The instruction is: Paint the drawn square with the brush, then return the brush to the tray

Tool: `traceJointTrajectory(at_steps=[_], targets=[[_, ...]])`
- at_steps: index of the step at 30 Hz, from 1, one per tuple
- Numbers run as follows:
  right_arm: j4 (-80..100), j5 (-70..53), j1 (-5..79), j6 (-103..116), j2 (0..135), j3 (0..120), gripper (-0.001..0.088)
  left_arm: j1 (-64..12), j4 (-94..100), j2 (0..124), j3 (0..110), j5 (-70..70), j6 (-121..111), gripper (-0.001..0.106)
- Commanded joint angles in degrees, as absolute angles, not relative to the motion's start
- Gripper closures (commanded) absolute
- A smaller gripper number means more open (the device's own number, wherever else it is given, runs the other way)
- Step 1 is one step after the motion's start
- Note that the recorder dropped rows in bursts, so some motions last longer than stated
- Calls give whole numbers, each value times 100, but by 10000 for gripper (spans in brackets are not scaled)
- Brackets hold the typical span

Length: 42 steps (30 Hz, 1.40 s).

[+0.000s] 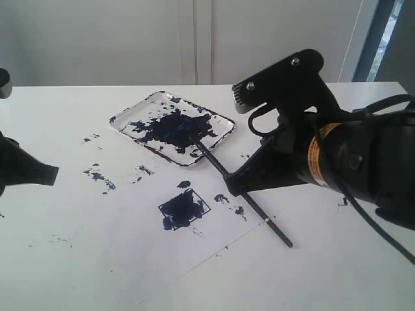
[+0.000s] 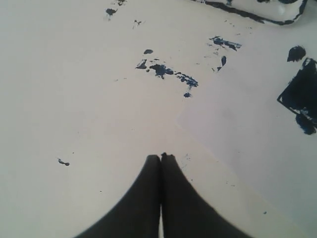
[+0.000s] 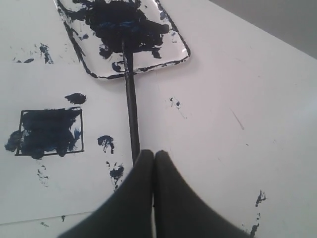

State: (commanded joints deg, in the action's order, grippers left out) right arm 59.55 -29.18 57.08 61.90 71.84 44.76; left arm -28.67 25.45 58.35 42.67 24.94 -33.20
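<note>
Nearest in the exterior view, the handle end of the brush (image 1: pixel 275 229) lies on the desk (image 1: pixel 337 278), at about 4 o'clock from the drawn square (image 1: pixel 184 208). The square is mostly filled with dark blue. At 3 o'clock from it is the right claw (image 1: pixel 232 186). Its tips are pressed together with no gap, and the brush seems to run under them, not between them, so I judge that it holds nothing. I cannot tell if it touches the stick. The left claw (image 2: pixel 161 156), at 9 o'clock, is also closed and empty. Farther, at 12 o'clock, is the tray (image 1: pixel 144 110). The brush tip lies in its paint blotch and the stick crosses the near rim. The task looks nearly finished. To end it well, the right claw should rise straight up and slowly, so that the stick is not dragged out.
</note>
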Motion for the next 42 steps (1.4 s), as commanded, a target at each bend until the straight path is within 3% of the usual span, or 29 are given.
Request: traceJointTrajectory(at_steps=[11, 15, 22, 31, 42], targets=[[5955, -2721, 5506, 6190, 6809, 4476, 868, -2867, 2545, 4887, 4267, 2494, -3320, 1053], [5955, -2397, 5099, 6190, 6515, 4476, 868, -2841, 2545, 4679, 4125, 2373, -3320, 1053], [5955, -2190, 4209, 6190, 5760, 4476, 868, -2059, 2545, 4185, 3257, 1387, -3320, 1053], [5955, -2163, 3269, 6190, 4623, 4453, 868, -1599, 2555, 3515, 2405, 1472, -3320, 1053], [5955, -2173, 2397, 6190, 3884, 4453, 868, -1307, 2558, 2797, 2139, 1465, -3320, 1053]])
